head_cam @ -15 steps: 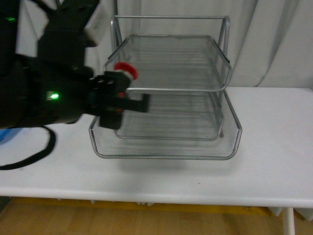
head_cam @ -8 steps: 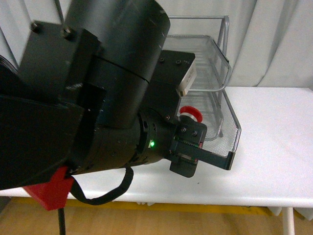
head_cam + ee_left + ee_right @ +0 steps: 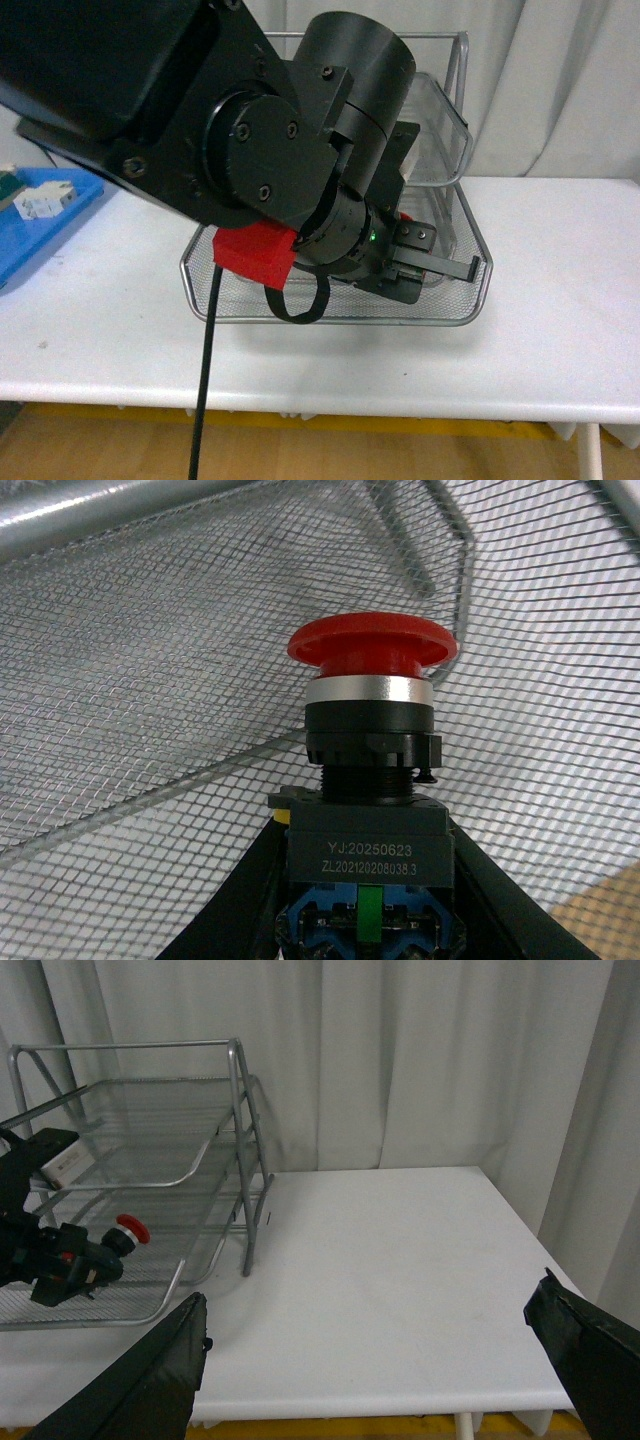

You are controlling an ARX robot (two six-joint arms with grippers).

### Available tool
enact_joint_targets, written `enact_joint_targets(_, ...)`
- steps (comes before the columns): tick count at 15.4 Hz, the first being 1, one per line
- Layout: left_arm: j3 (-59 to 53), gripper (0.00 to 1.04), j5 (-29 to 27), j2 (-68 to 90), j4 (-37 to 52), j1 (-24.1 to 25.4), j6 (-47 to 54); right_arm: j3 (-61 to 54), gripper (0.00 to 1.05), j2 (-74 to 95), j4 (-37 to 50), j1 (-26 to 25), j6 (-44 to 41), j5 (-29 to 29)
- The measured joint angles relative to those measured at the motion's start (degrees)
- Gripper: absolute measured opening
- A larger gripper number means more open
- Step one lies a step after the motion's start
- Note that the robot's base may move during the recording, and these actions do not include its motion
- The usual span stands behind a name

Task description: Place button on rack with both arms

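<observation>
Left hand (image 3: 425, 262) reached farther into rack (image 3: 478, 285), clamping button (image 3: 372, 730); placing step, next release onto mesh. Right hand (image 3: 370, 1370) spread wide.

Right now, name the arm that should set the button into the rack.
Left. The left tool grips the button over the rack's bottom tray. The right tool is open and empty, out over the table beside the rack.

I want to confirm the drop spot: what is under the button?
Only the rack shows there: its lowest mesh tray lies beneath the button, held by the left gripper. Whether the button touches the mesh is hidden by the gripper.
</observation>
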Motion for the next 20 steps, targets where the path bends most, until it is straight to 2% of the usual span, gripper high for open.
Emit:
enact_joint_targets(5, 11.5, 0.38, -2.84, 5.6, -6.47, 2.14, -1.64, 0.0, 0.98, 0.0, -0.02, 0.0, 0.0, 0.0)
enact_joint_targets(8, 10.86, 0.63, -2.25, 5.22, -6.01, 2.36, -3.74, 0.0, 0.98, 0.0, 0.0, 0.0, 0.0, -0.02)
enact_joint_targets(10, 0.9, 1.0, -1.99, -3.19, 0.9, -0.59, -6.27, 0.0, 0.98, 0.0, 0.0, 0.0, 0.0, -0.04)
enact_joint_targets(14, -11.28, 0.98, -3.96, -16.7, 10.6, -4.81, -7.5, 0.0, 0.98, 0.0, -0.02, 0.0, 0.0, -0.04)
enact_joint_targets(19, -26.4, 0.98, -8.46, -29.7, 17.38, -4.98, -8.52, 0.0, 0.98, 0.0, -0.02, 0.0, 0.0, -0.09)
enact_joint_targets(20, -28.79, 0.97, -10.73, -32.02, 20.76, -5.11, -7.89, 0.0, 0.98, 0.0, -0.02, 0.0, 0.0, -0.07)
